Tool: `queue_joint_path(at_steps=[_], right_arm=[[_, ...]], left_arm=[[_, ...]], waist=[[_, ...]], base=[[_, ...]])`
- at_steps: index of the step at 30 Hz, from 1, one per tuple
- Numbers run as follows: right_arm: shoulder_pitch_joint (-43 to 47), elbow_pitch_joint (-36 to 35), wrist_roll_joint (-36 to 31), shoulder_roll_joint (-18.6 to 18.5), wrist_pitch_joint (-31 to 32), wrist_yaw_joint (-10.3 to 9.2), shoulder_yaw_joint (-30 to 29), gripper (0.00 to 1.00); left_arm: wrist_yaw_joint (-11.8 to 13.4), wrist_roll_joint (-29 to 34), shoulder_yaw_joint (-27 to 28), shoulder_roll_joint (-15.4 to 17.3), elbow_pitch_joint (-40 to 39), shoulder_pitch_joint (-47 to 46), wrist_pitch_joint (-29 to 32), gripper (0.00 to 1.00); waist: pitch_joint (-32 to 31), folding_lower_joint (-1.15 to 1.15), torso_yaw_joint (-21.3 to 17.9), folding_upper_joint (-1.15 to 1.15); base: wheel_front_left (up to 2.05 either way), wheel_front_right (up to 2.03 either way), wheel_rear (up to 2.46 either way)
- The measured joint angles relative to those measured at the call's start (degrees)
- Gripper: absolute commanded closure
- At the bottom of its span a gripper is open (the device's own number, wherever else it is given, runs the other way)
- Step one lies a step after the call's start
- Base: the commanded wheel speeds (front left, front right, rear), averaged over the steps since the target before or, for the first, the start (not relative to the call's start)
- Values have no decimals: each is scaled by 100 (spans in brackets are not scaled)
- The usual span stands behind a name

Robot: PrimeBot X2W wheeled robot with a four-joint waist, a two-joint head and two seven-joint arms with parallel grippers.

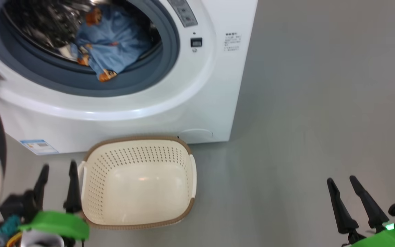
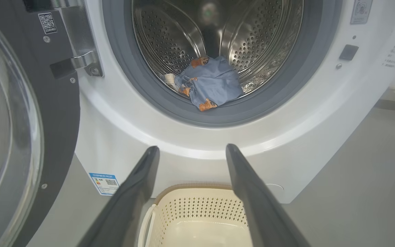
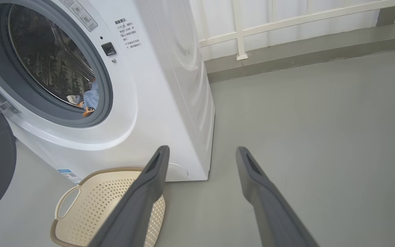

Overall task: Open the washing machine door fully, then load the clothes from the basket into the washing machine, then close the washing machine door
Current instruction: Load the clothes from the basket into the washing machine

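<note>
I see my left gripper (image 1: 59, 165) and right gripper (image 1: 340, 179) both spread, holding nothing, with the clothes (image 1: 110, 39) lying inside the washing machine (image 1: 197, 96) behind the basket (image 1: 135, 157), its door (image 2: 60, 113) open.

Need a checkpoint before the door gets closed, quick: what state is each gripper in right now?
Left gripper: open, holding nothing.
Right gripper: open, holding nothing.

blue orange-printed clothes (image 1: 110, 41), cream basket (image 1: 135, 181)
</note>
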Motion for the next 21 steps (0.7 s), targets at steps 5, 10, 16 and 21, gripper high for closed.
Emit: queue_joint_path(at_steps=[5,10,16,21], right_arm=[[225,0,2,-11,0,0,-4,0],[438,-1,26,-48,0,0,-32,0],[584,-7,36,-58,0,0,-77,0],[585,-24,35,-55,0,0,-90,0]], left_arm=[[0,5,5,0,-187,541,4,0],[0,15,52,-9,-476,1034,4,0],[0,43,138,-66,-764,1452,4,0],[0,48,174,-80,-845,1526,4,0]], waist=[[-261,0,62,0],[-491,0,94,0],[-670,0,114,0],[-730,0,124,0]], base=[[0,0,0],[0,0,0],[0,0,0],[0,0,0]])
